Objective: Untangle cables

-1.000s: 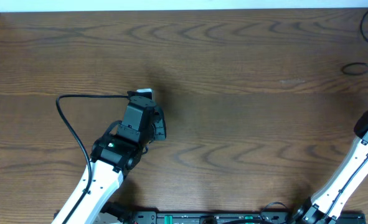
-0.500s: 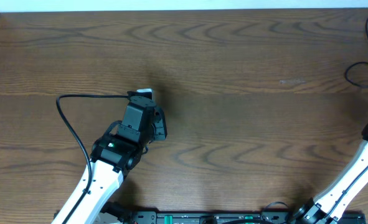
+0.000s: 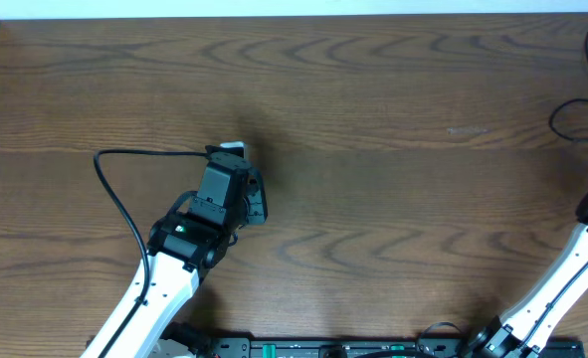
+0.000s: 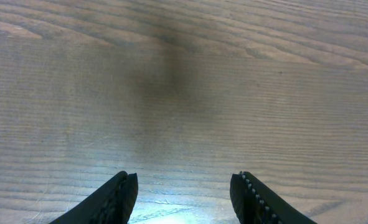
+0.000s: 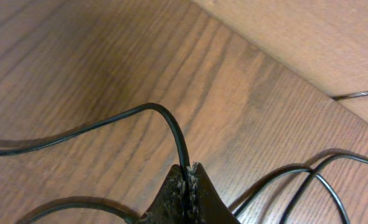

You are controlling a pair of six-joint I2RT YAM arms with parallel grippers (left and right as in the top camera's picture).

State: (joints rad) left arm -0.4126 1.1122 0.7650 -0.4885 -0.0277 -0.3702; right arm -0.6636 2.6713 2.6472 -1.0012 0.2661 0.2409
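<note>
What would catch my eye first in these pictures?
In the right wrist view, the right gripper is pinched shut on a thin black cable, which arcs away over the brown wooden table. Left of the table's middle, the left gripper hangs with its fingers apart over bare wood.

1. This looks like a robotics lab or test bench.
2. A left arm (image 3: 159, 293) and a right arm (image 3: 562, 278), both white and black, stand at a wood-grain counter (image 3: 373, 99).
3. A black rail (image 3: 303, 349) with green lights runs along the near edge.
</note>
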